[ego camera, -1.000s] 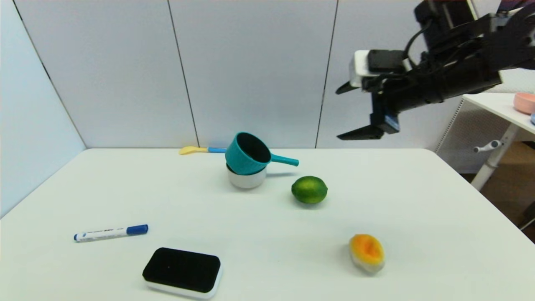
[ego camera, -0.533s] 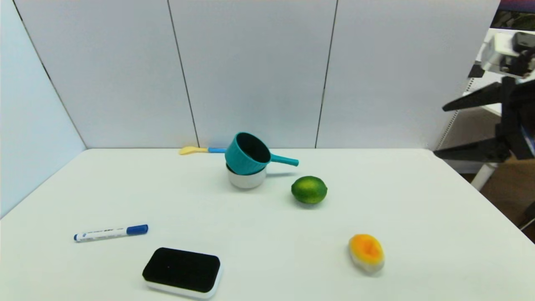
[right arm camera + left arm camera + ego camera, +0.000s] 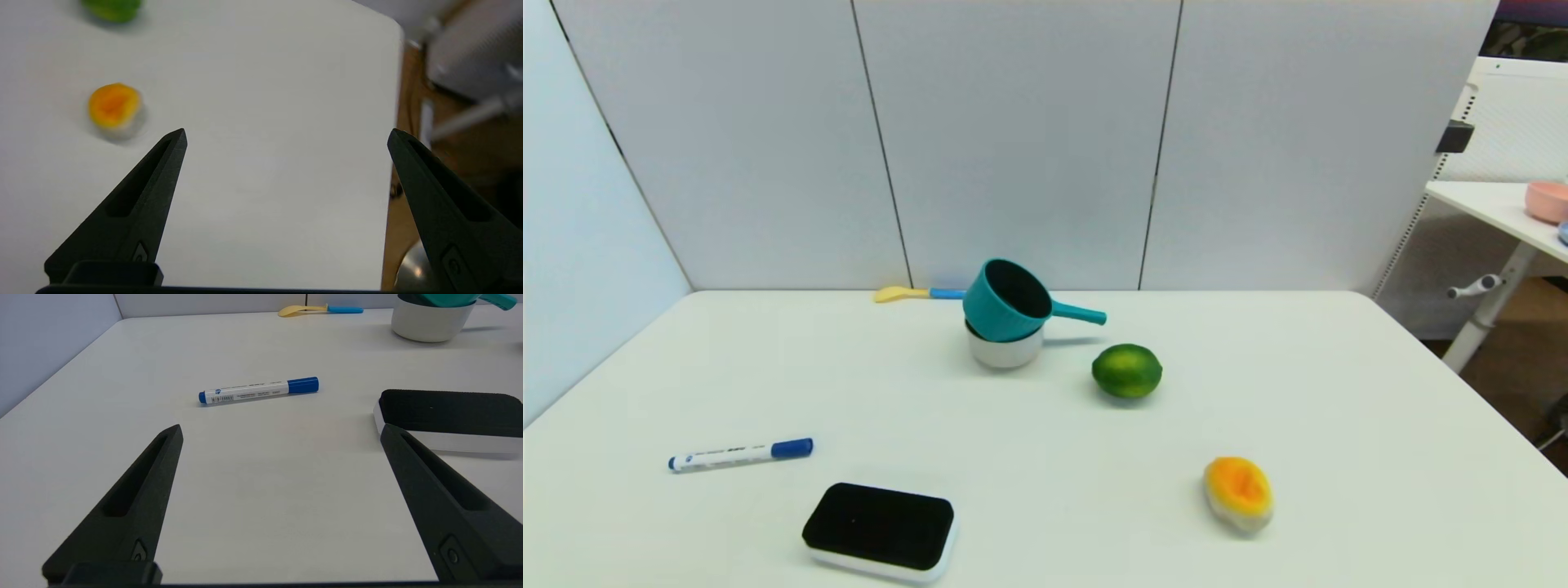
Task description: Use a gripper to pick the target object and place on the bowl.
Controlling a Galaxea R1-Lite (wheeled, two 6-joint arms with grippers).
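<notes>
The teal saucepan (image 3: 1006, 300) rests tilted on top of the off-white bowl (image 3: 1005, 349) at the back middle of the table, its handle pointing right. In the left wrist view the bowl (image 3: 431, 322) shows far off with the saucepan (image 3: 449, 299) on it. Neither gripper shows in the head view. My left gripper (image 3: 281, 430) is open and empty, low over the near left of the table. My right gripper (image 3: 287, 134) is open and empty above the table's right front edge, far from the saucepan.
A green lime (image 3: 1127, 371) lies right of the bowl and an orange melon piece (image 3: 1239, 492) at the front right. A blue marker (image 3: 740, 454) and a black eraser (image 3: 879, 531) lie front left. A yellow-and-blue spoon (image 3: 918, 293) lies at the back. A side table (image 3: 1503, 214) with a pink bowl (image 3: 1547, 200) stands right.
My right arm has drawn back to the right and out of the head view. The saucepan and bowl have not moved.
</notes>
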